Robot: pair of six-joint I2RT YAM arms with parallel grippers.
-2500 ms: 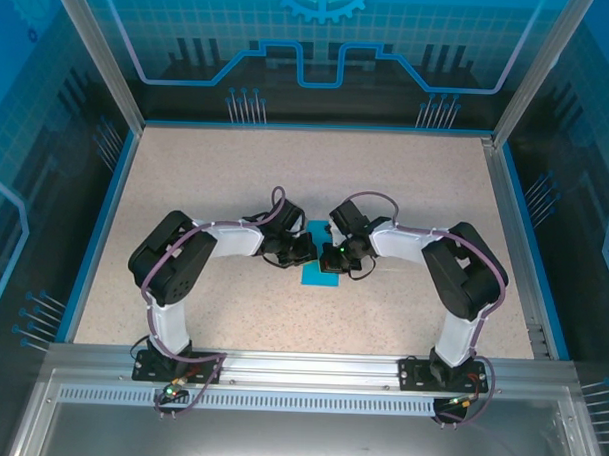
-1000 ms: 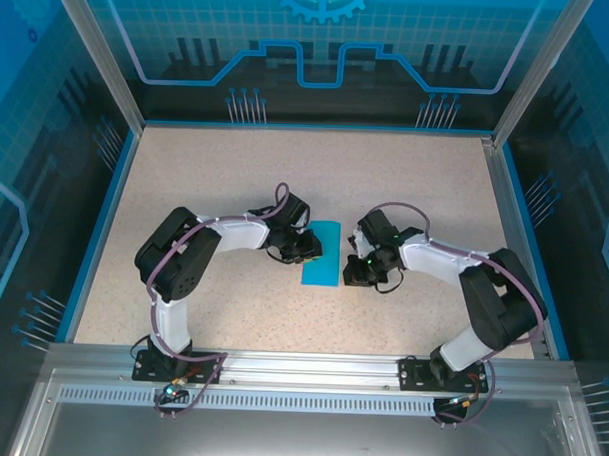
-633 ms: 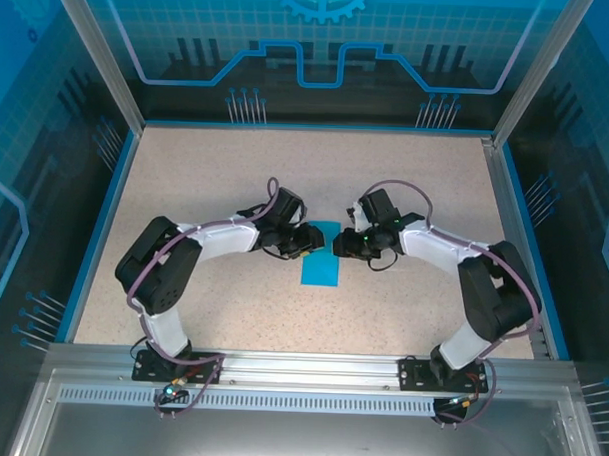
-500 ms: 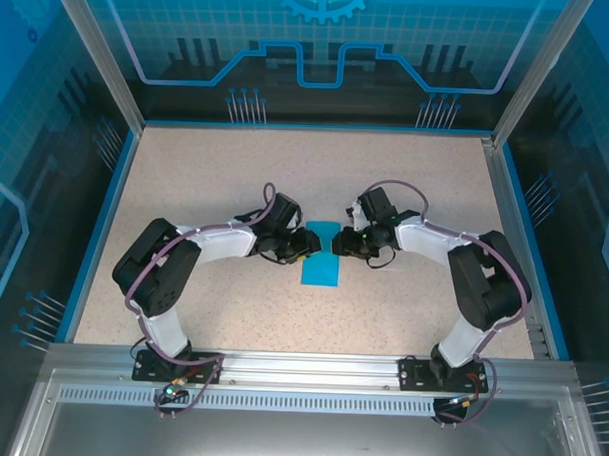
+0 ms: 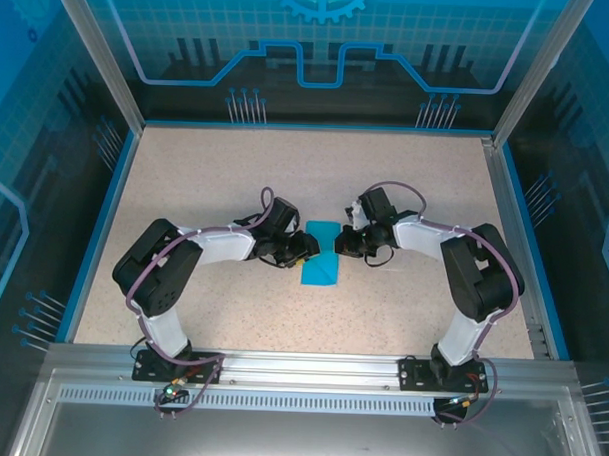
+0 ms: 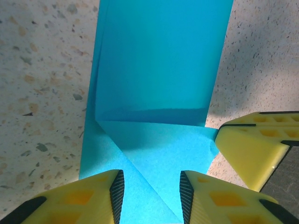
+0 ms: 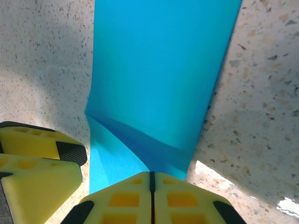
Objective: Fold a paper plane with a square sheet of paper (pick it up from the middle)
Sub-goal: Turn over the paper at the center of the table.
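From bases on the near rail (image 5: pixel 310 366), both arms go up, bend at the elbow and lean inward, low over the table (image 5: pixel 216 175). The left gripper (image 5: pixel 302 247) and right gripper (image 5: pixel 341 244) face each other across the far half of the blue paper (image 5: pixel 320 266). The paper lies mid-table as a long folded strip running near to far. The left jaws stand apart, straddling a diagonal crease by the strip's edge. The right jaws are pressed together at the opposite edge, where a flap lifts slightly; whether they pinch a layer I cannot tell. Bare table spreads wide to both sides and beyond, up to the blue rim (image 5: pixel 318 127) and the see-through walls.
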